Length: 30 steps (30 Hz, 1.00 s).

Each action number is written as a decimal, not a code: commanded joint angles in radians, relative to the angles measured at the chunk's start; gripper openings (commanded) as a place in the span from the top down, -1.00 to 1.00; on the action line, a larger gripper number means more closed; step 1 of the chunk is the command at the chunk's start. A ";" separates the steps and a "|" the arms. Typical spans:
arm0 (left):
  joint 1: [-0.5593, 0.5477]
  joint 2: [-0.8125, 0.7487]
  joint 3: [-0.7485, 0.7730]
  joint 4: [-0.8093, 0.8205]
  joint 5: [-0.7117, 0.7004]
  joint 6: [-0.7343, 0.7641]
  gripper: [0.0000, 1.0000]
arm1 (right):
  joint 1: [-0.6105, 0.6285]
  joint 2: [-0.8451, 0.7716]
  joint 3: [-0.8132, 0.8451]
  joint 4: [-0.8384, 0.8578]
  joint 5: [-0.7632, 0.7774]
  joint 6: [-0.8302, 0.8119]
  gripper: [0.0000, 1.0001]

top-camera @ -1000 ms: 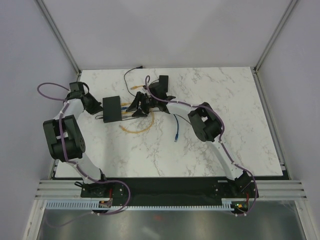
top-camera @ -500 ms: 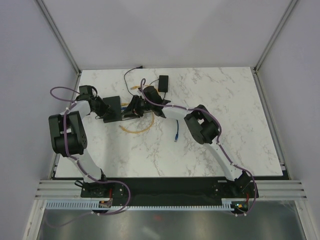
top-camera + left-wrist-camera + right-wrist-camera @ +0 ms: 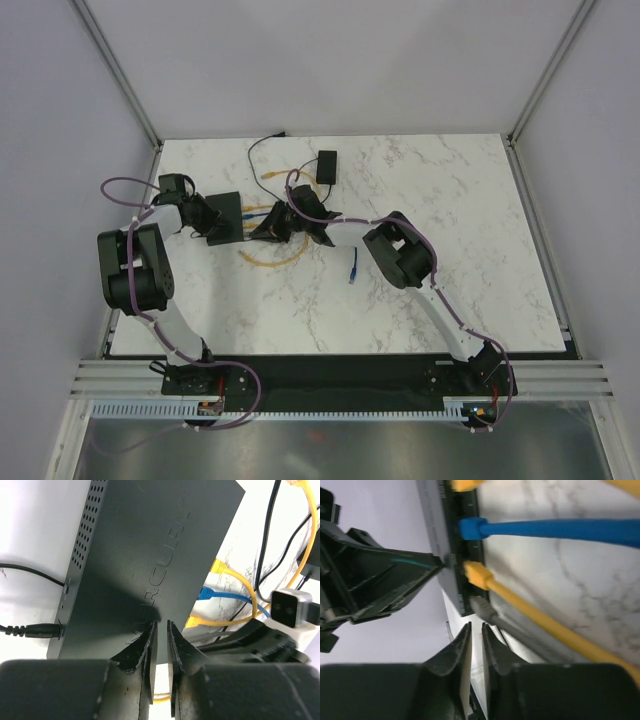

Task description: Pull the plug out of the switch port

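The switch point(image 3: 223, 217) is a flat black box at the table's left. Its port edge point(image 3: 451, 555) carries several plugs: blue point(image 3: 472, 528), yellow point(image 3: 479, 576) and grey point(image 3: 482, 609). My right gripper point(image 3: 476, 630) sits just short of the grey plug. Its jaws are a narrow gap apart with nothing between them, and it reaches the port side point(image 3: 262, 228) from the right. My left gripper point(image 3: 160, 630) hangs over the switch's top face point(image 3: 150, 545) at its near edge, jaws slightly apart and empty. Its fingertips point(image 3: 432, 562) meet that top face.
A small black adapter block point(image 3: 326, 165) with a thin cord lies behind the right wrist. A loose blue cable end point(image 3: 352, 268) and a yellow cable loop point(image 3: 270, 262) lie on the marble. A black power cord point(image 3: 35, 629) enters the switch's far side.
My left arm has swung right onto the switch, and its jaws went from shut to slightly apart. My right gripper's jaws have narrowed at the port edge.
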 commanded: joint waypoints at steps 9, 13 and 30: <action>-0.005 -0.016 -0.039 -0.051 -0.029 -0.008 0.57 | 0.009 0.016 -0.045 0.049 0.054 0.000 0.54; -0.005 -0.009 -0.042 -0.050 -0.023 -0.014 0.57 | 0.014 0.017 -0.033 0.089 0.061 0.032 0.19; -0.005 -0.016 -0.056 -0.061 -0.040 0.000 0.58 | 0.048 0.042 -0.071 0.099 0.189 0.247 0.13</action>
